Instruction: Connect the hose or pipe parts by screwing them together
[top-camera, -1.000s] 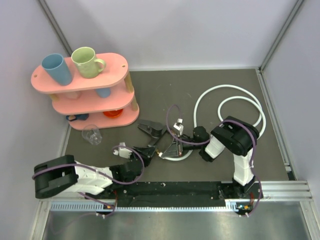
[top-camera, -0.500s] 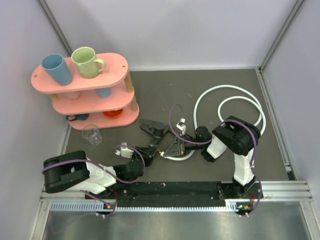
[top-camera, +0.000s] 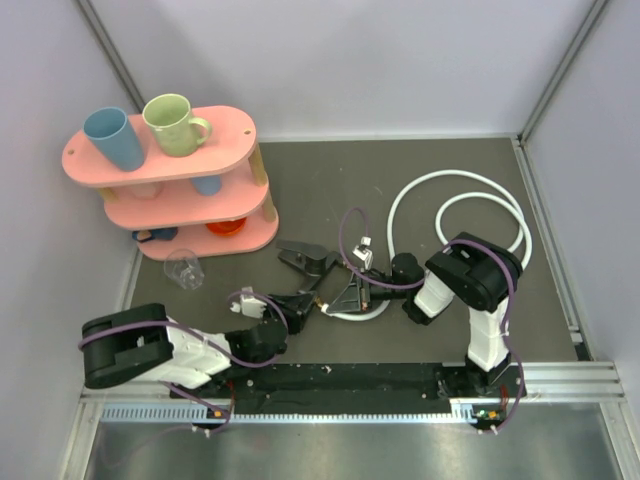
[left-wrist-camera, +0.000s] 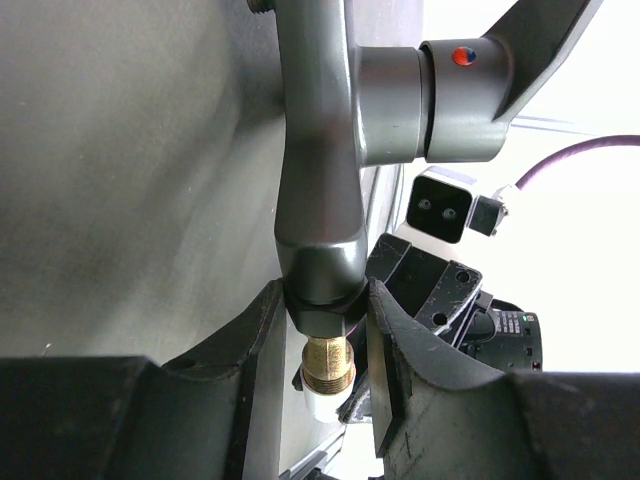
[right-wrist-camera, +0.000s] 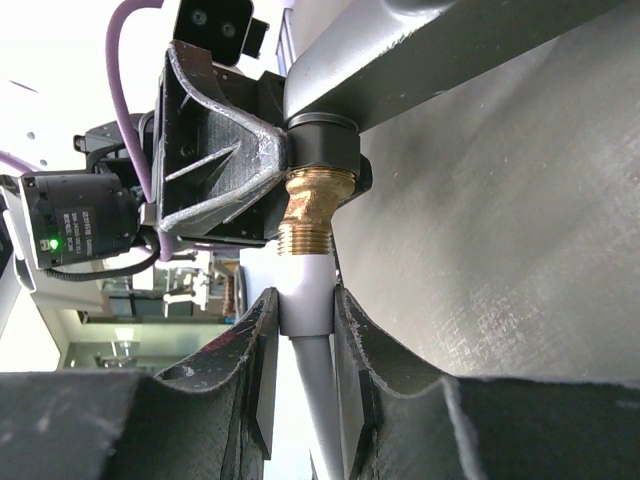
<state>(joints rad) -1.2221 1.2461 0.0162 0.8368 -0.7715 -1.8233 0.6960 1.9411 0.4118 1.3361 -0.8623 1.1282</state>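
Left hand (left-wrist-camera: 325, 322): narrow, clamped on the neck of the dark grey mixer tap, just above its brass threaded end (left-wrist-camera: 328, 362).
Right hand (right-wrist-camera: 305, 302): closed on the end of the white hose (right-wrist-camera: 316, 395).
Alignment: hose end directly facing the brass thread, long axes in line, apparently touching; thread engagement cannot be told.
Location: joint held between the hands, near the table (top-camera: 330, 190).
Pose: hands tip to tip, facing each other.

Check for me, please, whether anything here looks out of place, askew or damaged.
Nothing looks spilled or damaged. The only stray is a clear glass on the table beside the pink shelf, while the other cups sit on the shelf; whether it stands upright I cannot tell.
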